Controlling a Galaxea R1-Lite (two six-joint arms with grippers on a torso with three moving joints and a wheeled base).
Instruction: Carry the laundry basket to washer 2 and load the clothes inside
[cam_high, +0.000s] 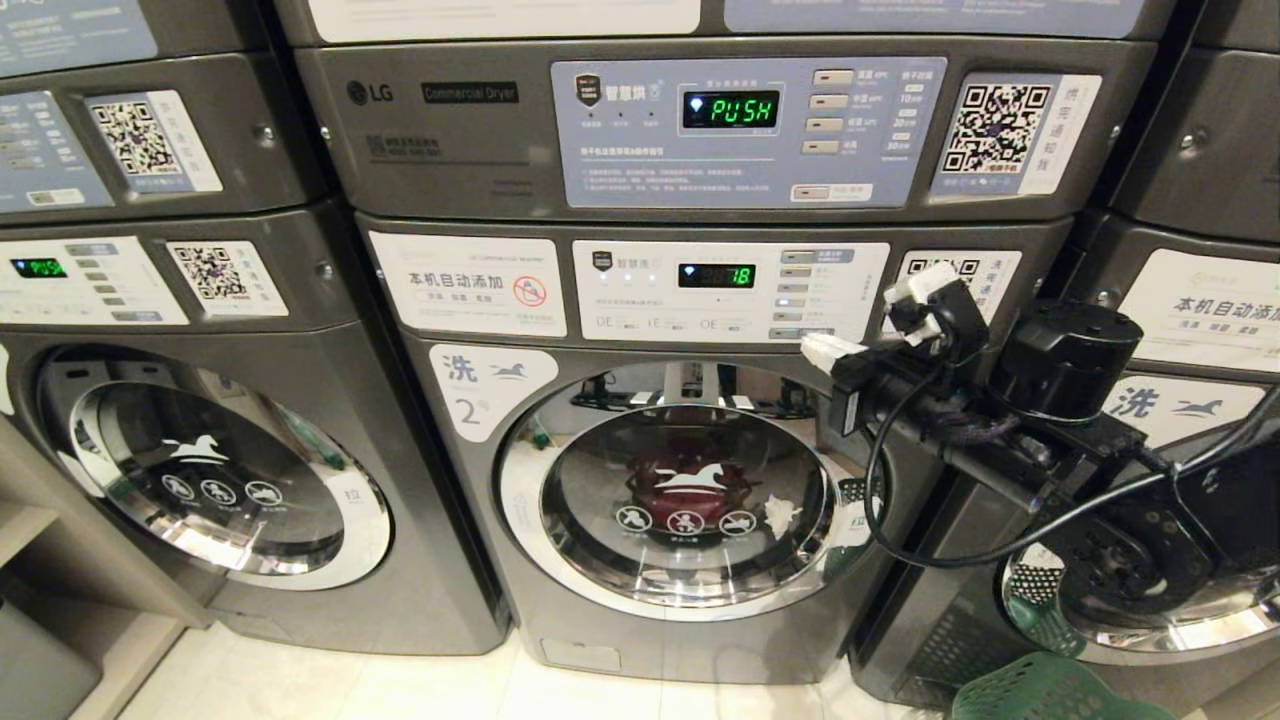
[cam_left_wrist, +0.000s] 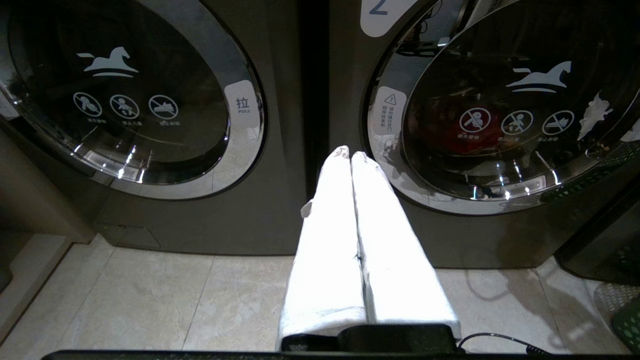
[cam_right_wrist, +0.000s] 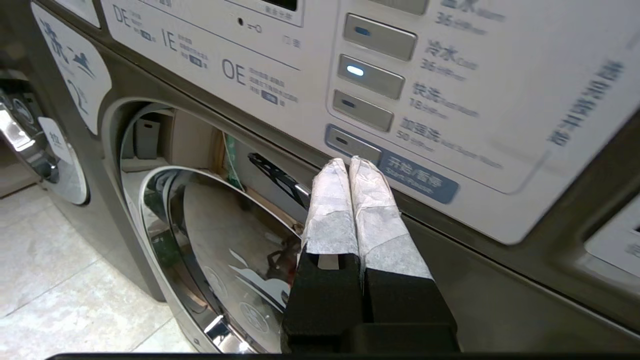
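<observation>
A: Washer 2 (cam_high: 640, 480), location?
B: Centre of the row, dark grey, under a dryer (cam_high: 720, 130) whose display reads PUSH. Door (cam_high: 685, 500) shut; red cloth shows behind the glass. White label with a horse and the numeral 2 at the door's upper left. Its panel (cam_high: 730, 290) display ends in 18, and 1 button is lit.

A: Basket (cam_high: 1050, 690)?
B: Green, perforated, on the floor at the lower right of the head view, in front of the next washer to the right. Only its rim shows.

A: Right gripper (cam_right_wrist: 349, 161)?
B: Raised at the panel's right end. Fingers (cam_right_wrist: 370, 200), wrapped in white, pressed together with nothing between them; tips at the lowest button, the one with the blue start label. Touching or just short of it, I cannot tell.

A: Left gripper (cam_left_wrist: 347, 152)?
B: Low, pointing at the gap between washer 2 and the washer on its left (cam_left_wrist: 150, 100). White fingers pressed together, holding nothing.
</observation>
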